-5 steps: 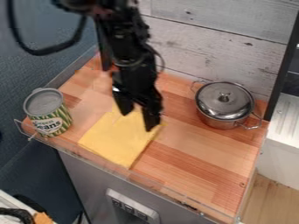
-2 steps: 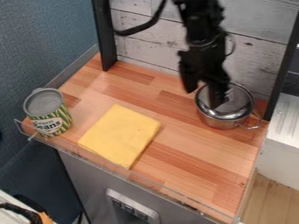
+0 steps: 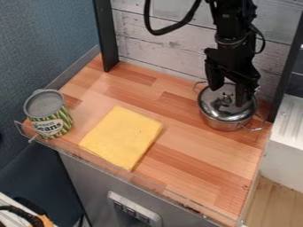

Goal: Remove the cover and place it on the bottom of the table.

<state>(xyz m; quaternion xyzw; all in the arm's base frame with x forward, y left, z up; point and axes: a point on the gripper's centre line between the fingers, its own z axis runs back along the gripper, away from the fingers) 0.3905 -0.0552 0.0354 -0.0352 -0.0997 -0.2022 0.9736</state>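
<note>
The black gripper (image 3: 227,96) has been carried across from above the yellow cloth (image 3: 121,137) to the pot (image 3: 227,122), and its 2 fingers are now spread wide above the cover (image 3: 211,103), with the knob (image 3: 226,98) seen between them. Nothing appears to be held. The approach can thus be judged nearly finished, with the grasp and lift still to be made; a little more lowering may be needed before the knob is pinched. The cover is seated on the pot, at the back right of the wooden table (image 3: 195,150) as viewed. It is round, domed and shiny, of silvery metal, with 1 small knob at its centre. By its smoothness, a slip or tilt might be caused if the knob were caught off-centre.
</note>
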